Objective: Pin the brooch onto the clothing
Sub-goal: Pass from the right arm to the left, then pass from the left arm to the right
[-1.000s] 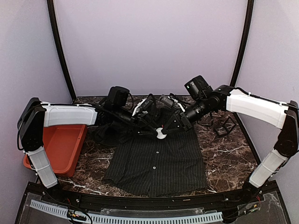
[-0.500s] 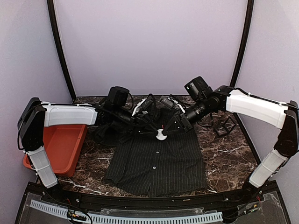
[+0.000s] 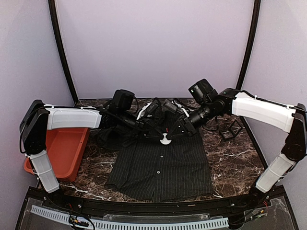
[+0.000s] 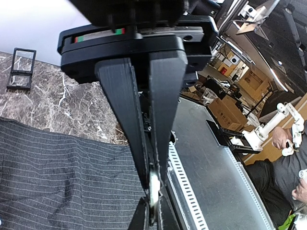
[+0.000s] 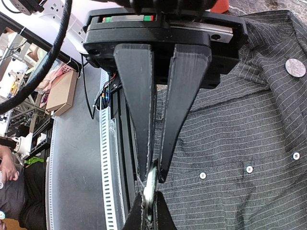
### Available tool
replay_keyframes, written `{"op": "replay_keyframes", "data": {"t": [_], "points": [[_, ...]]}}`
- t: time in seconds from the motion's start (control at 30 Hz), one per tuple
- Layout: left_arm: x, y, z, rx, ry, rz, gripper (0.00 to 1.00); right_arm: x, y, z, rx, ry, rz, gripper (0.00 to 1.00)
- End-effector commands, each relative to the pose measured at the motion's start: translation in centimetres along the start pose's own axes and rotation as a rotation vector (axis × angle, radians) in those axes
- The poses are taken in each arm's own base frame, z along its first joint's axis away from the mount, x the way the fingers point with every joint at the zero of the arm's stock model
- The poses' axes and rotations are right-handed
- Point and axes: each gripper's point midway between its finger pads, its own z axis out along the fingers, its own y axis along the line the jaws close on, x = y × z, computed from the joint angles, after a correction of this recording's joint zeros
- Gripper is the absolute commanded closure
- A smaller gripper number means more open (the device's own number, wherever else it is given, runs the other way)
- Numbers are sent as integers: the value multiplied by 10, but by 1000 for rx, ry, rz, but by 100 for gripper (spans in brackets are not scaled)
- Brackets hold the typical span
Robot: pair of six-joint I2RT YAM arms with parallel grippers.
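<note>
The white brooch (image 3: 165, 139) is clamped edge-on by the left jaws and the right jaws alike, over the chest of the shirt (image 3: 163, 167) spread on the tabletop (image 3: 230, 158), so both grips are best moved together, without twisting.

tray (image 3: 62, 151) left of shirt (image 3: 160, 167), frame (image 3: 231, 128) right

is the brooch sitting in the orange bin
No, the white brooch is pinched between the left end effector and right end effector over the shirt.
</note>
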Motion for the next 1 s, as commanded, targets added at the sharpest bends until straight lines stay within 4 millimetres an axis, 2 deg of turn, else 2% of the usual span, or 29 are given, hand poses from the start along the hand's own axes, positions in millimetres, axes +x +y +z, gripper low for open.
{"op": "replay_keyframes", "data": {"t": [0.0, 0.07, 0.17, 0.2, 0.23, 0.27, 0.3, 0.4, 0.43, 0.6, 0.67, 0.73, 0.83, 0.97], "points": [[-12, -2, 1, -6, -24, 29, 99, -5, 8, 2, -7, -11, -38, 90], [-16, -3, 0, -5, -44, 37, 99, -10, 11, -2, 0, -36, -61, 80], [-21, -2, -6, -13, -91, 10, 99, -16, 14, -11, 22, -95, -94, 53], [-32, -5, -9, -10, -132, 65, 99, -19, 14, -16, 35, -129, -109, 41], [-29, -1, -14, -17, -151, -2, 99, -22, 14, -21, 51, -166, -121, 31], [-42, -6, -18, -9, -202, 71, 99, -25, 13, -25, 65, -209, -121, 24], [-47, -7, -23, 1, -245, 69, 99, -29, 17, -31, 69, -263, -142, 21], [-53, -9, -30, 26, -312, 23, 99, -35, 13, -42, 104, -424, -180, 18], [-57, -12, -31, 37, -337, 58, 99, -37, 14, -45, 102, -490, -202, 18], [-60, -15, -35, 61, -389, 45, 99, -33, 10, -62, 138, -784, -301, 21], [-60, -16, -34, 63, -388, 45, 99, -38, 1, -62, 168, -825, -283, 21], [-61, -17, -34, 63, -389, 48, 99, -44, -9, -55, 183, -823, -256, 22], [-62, -18, -35, 65, -393, 54, 99, -52, -8, -49, 163, -865, -280, 24], [-62, -20, -36, 69, -395, 60, 99, -61, -7, -55, 156, -961, -302, 28]]}}
